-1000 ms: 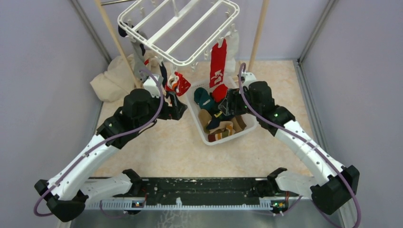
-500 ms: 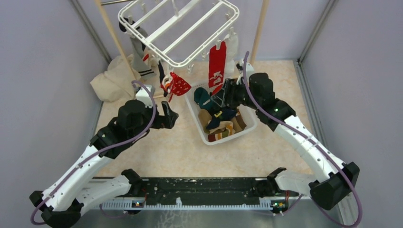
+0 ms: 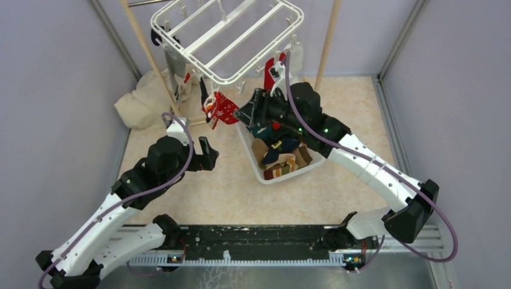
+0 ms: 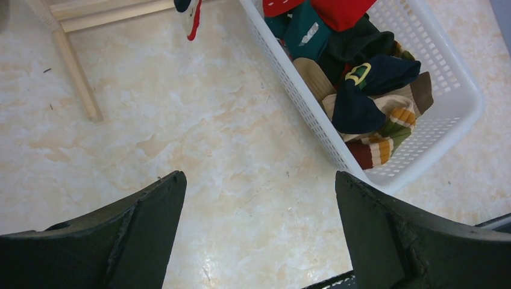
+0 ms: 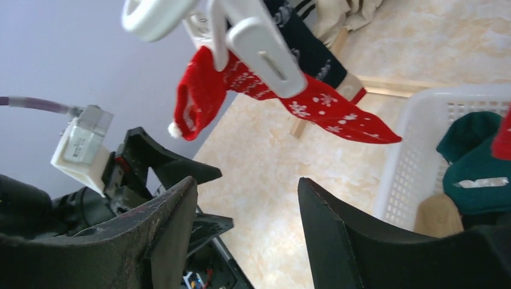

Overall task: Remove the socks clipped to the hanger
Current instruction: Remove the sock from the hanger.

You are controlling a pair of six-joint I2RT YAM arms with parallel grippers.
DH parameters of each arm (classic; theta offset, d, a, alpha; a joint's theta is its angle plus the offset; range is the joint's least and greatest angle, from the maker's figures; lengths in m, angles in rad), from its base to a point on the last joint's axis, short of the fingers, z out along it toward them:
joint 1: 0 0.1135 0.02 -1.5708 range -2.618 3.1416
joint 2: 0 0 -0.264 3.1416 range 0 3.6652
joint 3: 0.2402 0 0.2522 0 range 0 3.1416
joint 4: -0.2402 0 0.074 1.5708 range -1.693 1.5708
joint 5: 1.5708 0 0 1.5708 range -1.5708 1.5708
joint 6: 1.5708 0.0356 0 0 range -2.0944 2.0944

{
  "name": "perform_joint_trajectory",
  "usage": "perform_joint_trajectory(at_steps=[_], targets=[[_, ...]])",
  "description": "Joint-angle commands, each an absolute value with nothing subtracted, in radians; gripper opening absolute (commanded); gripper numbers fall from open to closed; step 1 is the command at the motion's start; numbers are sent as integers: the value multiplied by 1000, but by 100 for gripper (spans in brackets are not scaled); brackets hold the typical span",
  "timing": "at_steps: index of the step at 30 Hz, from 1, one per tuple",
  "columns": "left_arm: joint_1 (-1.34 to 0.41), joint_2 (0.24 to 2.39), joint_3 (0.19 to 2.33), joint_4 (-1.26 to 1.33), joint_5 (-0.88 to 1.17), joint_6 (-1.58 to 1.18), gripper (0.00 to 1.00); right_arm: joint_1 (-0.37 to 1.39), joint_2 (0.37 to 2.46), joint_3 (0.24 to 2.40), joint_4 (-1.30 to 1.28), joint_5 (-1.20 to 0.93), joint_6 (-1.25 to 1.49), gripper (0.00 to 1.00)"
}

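Note:
The white hanger (image 3: pixel 229 36) hangs tilted at the top. A red snowflake sock (image 3: pixel 222 109) and a navy sock (image 3: pixel 205 95) dangle from its near-left clips. A grey striped sock (image 3: pixel 176 67) hangs at its left, and a red sock (image 3: pixel 275 65) at its right behind the right arm. My right gripper (image 3: pixel 244 112) is open just right of the snowflake sock. In the right wrist view that sock (image 5: pixel 328 111) hangs from a white clip (image 5: pixel 265 54) above the empty right gripper (image 5: pixel 247 186). My left gripper (image 3: pixel 208 153) is open, well above the floor (image 4: pixel 259 180).
A white slatted basket (image 3: pixel 301 168) holding several socks sits under the right arm; its rim (image 4: pixel 301 102) is at the right of the left wrist view. Wooden poles (image 3: pixel 141 45) (image 3: pixel 328 39) flank the hanger. A cream cloth bundle (image 3: pixel 144 99) lies at the left wall.
The right arm swung left, away from the hanging red sock toward the snowflake sock. The left arm drew back toward the near edge. The hanger swayed.

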State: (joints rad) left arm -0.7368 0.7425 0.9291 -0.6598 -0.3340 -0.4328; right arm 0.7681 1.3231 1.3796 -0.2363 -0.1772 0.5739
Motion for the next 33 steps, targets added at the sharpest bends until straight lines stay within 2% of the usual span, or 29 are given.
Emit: perform_joint_trajectory(at_steps=[1, 7, 19, 33], targets=[[-730, 727, 911, -649, -316, -435, 99, 855, 1340, 1447, -116, -51, 614, 63], [-730, 724, 907, -638, -299, -430, 99, 947, 1394, 1483, -68, 76, 604, 64], [-730, 688, 890, -647, -293, -428, 99, 970, 1538, 1636, -120, 174, 604, 68], [-731, 676, 889, -657, -300, -424, 99, 974, 1602, 1693, -171, 174, 629, 67]])
